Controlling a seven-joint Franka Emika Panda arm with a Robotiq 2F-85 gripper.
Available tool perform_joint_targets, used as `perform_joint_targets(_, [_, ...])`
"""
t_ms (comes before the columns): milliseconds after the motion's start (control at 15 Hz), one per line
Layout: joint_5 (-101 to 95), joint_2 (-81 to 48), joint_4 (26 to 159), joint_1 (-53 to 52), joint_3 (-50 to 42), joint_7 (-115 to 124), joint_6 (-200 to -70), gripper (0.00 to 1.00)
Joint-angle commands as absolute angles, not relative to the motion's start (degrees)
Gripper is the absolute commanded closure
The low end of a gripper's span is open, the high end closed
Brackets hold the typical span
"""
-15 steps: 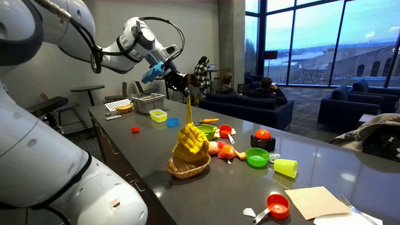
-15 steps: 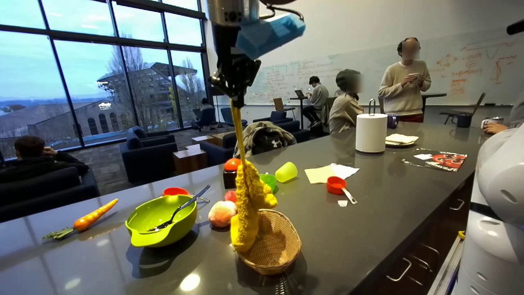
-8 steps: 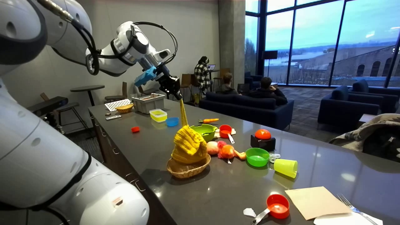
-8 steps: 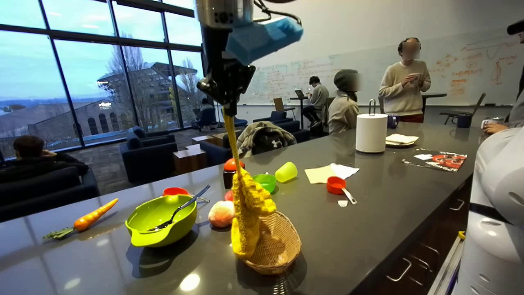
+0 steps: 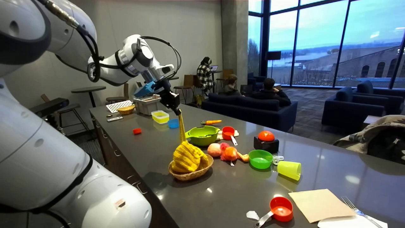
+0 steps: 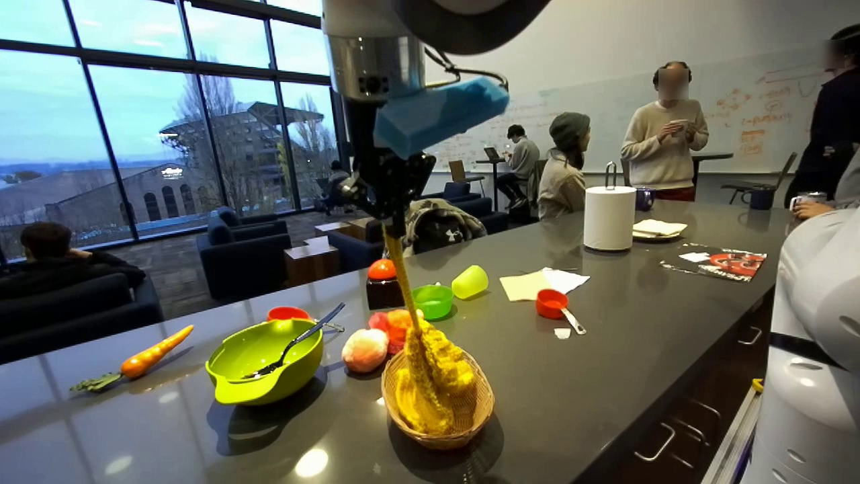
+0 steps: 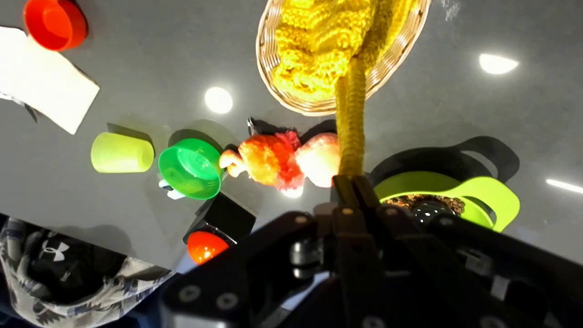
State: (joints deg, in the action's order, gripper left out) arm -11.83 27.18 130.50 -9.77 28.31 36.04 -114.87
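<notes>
My gripper (image 5: pixel 178 112) is shut on one end of a yellow knitted cloth (image 5: pixel 188 158). The held end is a narrow stretched strip that runs down from the fingertips. The cloth's bunched lower part lies in a small oval wicker basket (image 5: pixel 190 176) on the dark counter. In an exterior view the cloth (image 6: pixel 433 390) rests inside the basket (image 6: pixel 482 403), below the gripper (image 6: pixel 395 232). In the wrist view the gripper (image 7: pixel 352 176) pinches the strip, and the cloth (image 7: pixel 323 41) fills most of the basket (image 7: pixel 261 50). The basket's bottom is mostly hidden by the cloth.
A lime green bowl (image 6: pixel 269 366) with a dark spoon stands beside the basket. A pink and orange plush toy (image 5: pixel 230 154), green bowl (image 5: pixel 260 160), yellow cup (image 5: pixel 289 170) and red button on a black box (image 5: pixel 265 144) stand nearby. A carrot (image 6: pixel 151 356) lies farther off.
My gripper has moved down. The yellow cloth has sunk from hanging partly above and over the basket's side to lying bunched inside it. The basket stays in place.
</notes>
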Motion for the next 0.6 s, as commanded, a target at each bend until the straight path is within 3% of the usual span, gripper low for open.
perform_joint_targets(0, [-9.1, 26.8, 132.4, -11.1, 26.8, 37.4, -113.6, 0.99])
perform_joint_targets(133, [-7.6, 26.5, 133.4, -11.2, 26.3, 37.2, -113.4, 0.99])
perform_joint_targets(200, [-7.0, 26.3, 133.9, -11.3, 26.0, 36.9, -113.7, 0.89])
perform_joint_targets(267, [-8.9, 26.4, 133.3, -10.8, 26.7, 37.0, -113.8, 0.96])
perform_joint_targets(333, [-8.6, 26.2, 133.6, -10.8, 26.5, 37.0, -113.8, 0.90])
perform_joint_targets(533, [-8.5, 25.9, 133.8, -10.8, 26.3, 37.0, -113.8, 0.89])
